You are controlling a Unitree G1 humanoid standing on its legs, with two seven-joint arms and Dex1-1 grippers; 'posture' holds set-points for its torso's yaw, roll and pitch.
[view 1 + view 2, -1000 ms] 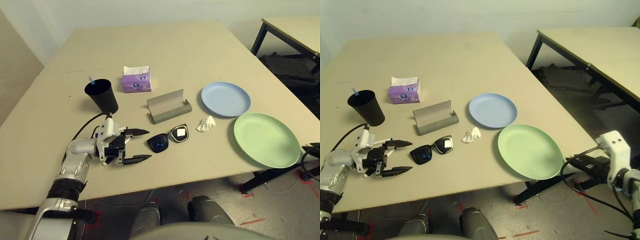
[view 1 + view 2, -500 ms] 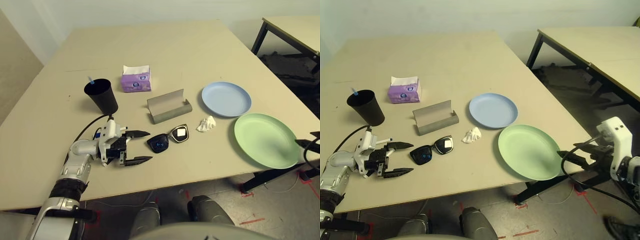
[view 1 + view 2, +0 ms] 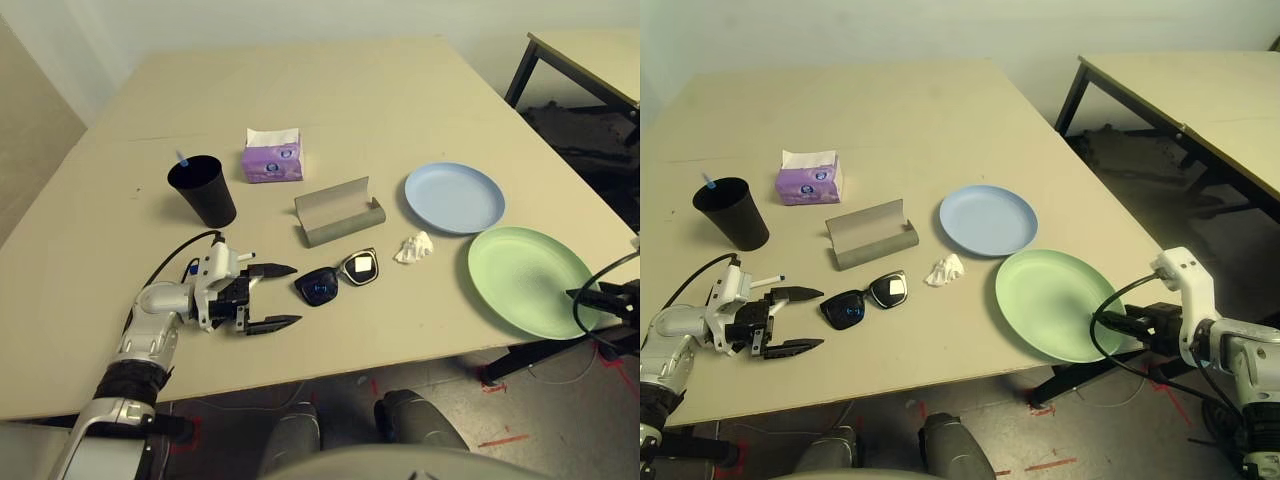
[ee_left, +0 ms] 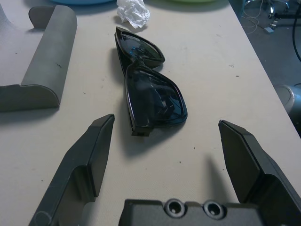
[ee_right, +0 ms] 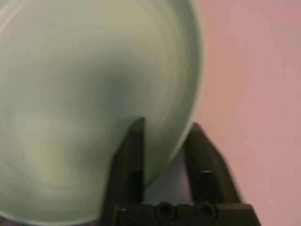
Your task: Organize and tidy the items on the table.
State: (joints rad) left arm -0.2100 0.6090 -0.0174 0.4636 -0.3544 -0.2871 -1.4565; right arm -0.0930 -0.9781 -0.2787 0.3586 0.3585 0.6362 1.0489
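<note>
On my left, the left hand (image 3: 272,296) sits low over the table (image 3: 330,90) with its two black fingers spread wide, grasping nothing, pointed at the black sunglasses (image 3: 336,277), which lie folded on the table just past the fingertips, not touching. Behind that hand stands the black cup (image 3: 203,190) with a blue-capped marker (image 3: 183,159) poking out of it. Further back is a purple tissue pack (image 3: 272,158). The grey glasses case (image 3: 338,211) lies open just behind the sunglasses. To the right of the sunglasses rests the white tissue wad (image 3: 412,247), near the pale blue plate (image 3: 453,197). The green plate (image 3: 527,278) lies by the table's near right edge, beside the blue one. From the right wrist view I see the right hand (image 5: 163,129) with one finger over the green plate's rim and one outside it; the fingers stand close together, but I cannot tell whether they are pinching the rim.
</note>
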